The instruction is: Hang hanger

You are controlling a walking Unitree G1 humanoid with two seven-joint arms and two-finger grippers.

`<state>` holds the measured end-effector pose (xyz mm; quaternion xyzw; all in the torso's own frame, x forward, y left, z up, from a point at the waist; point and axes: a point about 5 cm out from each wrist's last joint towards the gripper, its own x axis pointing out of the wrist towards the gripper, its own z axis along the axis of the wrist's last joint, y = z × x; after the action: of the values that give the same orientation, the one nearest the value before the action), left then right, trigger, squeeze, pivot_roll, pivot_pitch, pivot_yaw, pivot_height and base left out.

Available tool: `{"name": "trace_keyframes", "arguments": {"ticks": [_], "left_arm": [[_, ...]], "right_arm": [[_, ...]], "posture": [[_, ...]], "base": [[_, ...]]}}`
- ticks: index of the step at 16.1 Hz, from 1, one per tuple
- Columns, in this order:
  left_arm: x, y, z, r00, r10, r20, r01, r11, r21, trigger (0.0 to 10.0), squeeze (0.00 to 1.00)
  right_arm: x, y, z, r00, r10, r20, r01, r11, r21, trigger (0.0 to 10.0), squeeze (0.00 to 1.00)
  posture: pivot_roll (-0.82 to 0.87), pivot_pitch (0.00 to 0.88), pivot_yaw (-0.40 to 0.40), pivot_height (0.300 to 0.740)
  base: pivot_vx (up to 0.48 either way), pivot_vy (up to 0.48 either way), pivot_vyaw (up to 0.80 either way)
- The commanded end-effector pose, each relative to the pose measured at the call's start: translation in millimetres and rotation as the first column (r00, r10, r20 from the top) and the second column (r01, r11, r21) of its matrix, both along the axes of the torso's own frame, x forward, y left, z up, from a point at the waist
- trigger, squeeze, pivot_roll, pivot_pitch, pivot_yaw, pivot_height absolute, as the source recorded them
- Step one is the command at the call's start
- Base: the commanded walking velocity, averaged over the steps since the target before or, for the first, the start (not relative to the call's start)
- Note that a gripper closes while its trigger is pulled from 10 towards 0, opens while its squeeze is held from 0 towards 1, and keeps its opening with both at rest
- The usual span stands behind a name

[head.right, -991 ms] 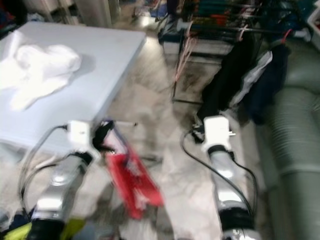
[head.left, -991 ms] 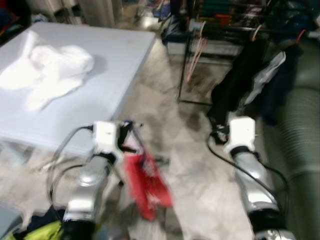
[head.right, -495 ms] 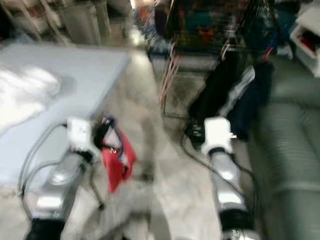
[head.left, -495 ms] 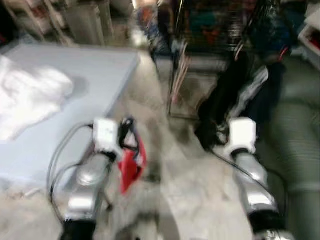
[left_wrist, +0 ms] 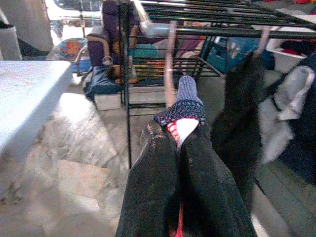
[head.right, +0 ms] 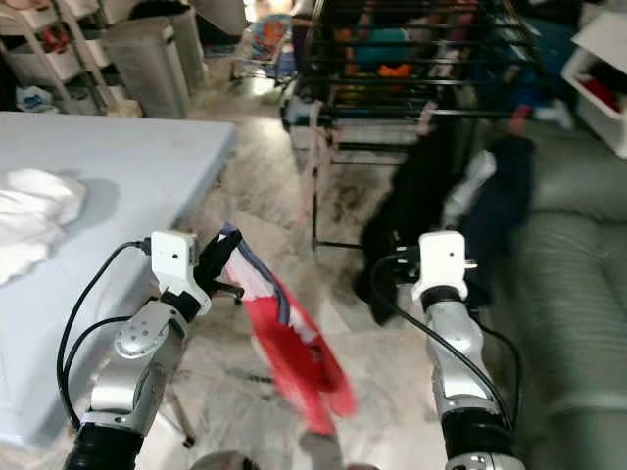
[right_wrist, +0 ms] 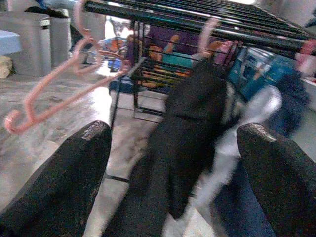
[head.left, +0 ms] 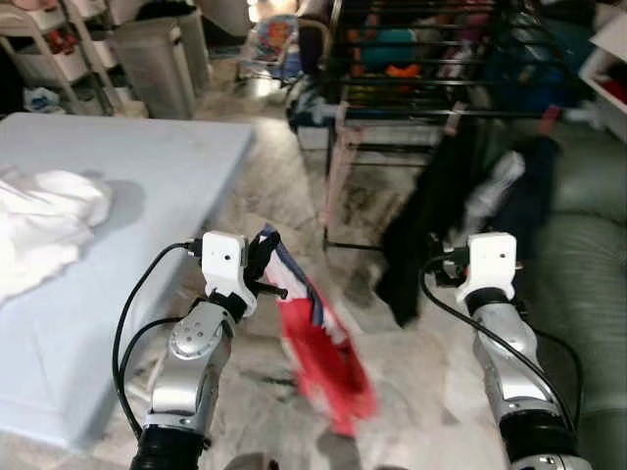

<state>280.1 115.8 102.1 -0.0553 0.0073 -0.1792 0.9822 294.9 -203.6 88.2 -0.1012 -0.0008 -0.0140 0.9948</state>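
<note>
Red garment is clamped in left pincer; right pincer is spread wide, empty. Rack rail ahead should be approached level, swing damped first.

Worktop at left, cloth heap lying on it by its left edge. Left tool off the worktop's right edge, garment hanging from it over the floor. Clothes rack ahead, garments on hangers hung from it. Right tool faces the rack. Sofa at far right. Bin behind the worktop.
</note>
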Motion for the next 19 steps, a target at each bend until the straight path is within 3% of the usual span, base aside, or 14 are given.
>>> {"name": "trace_keyframes", "arguments": {"ticks": [1,5,19], "left_arm": [[4.1,7.4,11.8,0.999,0.023,0.048,-0.024,1.000,0.014,10.0,0.00],[4.6,5.1,12.8,0.998,0.013,0.055,-0.014,1.000,0.021,10.0,0.00],[5.7,-1.2,19.8,0.996,-0.023,0.089,0.017,0.998,0.063,10.0,0.00]], "right_arm": [[3.8,6.5,4.8,1.000,0.015,0.020,-0.015,1.000,0.013,10.0,0.00],[4.6,6.8,4.5,1.000,0.010,0.020,-0.011,1.000,0.014,10.0,0.00],[1.8,13.1,0.7,0.999,0.033,0.006,-0.033,0.999,0.021,10.0,0.00]], "posture": [[-0.05,0.000,0.029,0.740],[-0.05,0.000,0.030,0.740],[-0.05,0.000,0.030,0.740]], "base": [[0.394,0.274,0.00],[0.395,0.273,0.00],[0.440,0.000,0.00]]}}
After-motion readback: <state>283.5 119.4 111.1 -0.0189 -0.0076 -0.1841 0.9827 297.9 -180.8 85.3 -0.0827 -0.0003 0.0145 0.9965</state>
